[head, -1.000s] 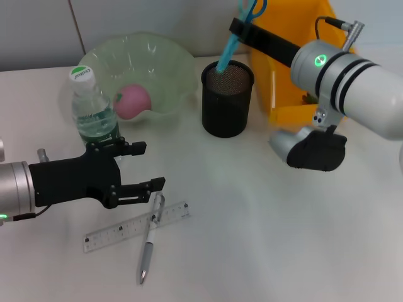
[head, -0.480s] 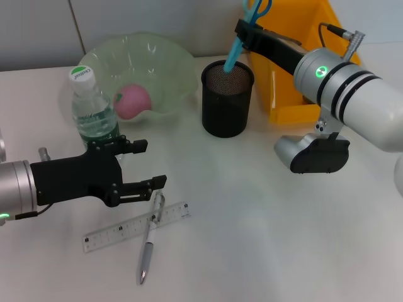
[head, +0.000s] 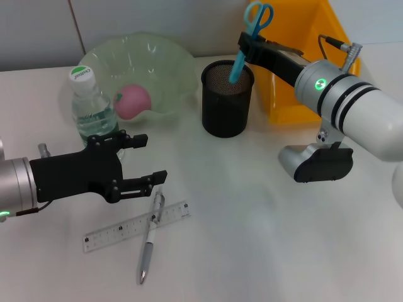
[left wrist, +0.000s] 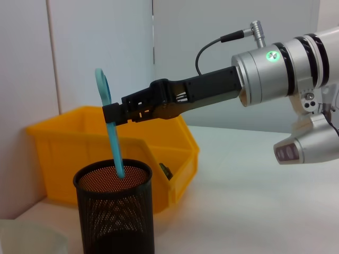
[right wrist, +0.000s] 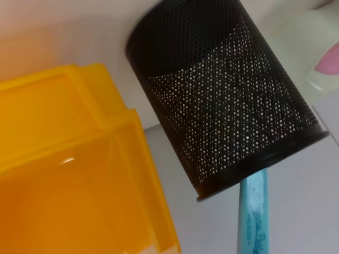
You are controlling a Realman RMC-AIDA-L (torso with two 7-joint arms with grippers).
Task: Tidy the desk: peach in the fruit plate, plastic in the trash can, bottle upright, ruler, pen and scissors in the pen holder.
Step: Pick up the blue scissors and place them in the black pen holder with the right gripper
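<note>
My right gripper is shut on the blue scissors, whose blades dip into the black mesh pen holder. The left wrist view shows that gripper clamping the scissors above the holder. My left gripper hovers open just above the clear ruler and the silver pen lying across it. The peach lies in the green fruit plate. The bottle stands upright. The plastic is out of view.
The yellow trash can stands right behind the pen holder, seen close in the right wrist view beside the holder. The bottle is close behind my left gripper. A wall runs along the table's back edge.
My right gripper has drawn back to the right and lower, and the scissors now stand deeper and more upright in the pen holder. The left gripper has barely shifted.
</note>
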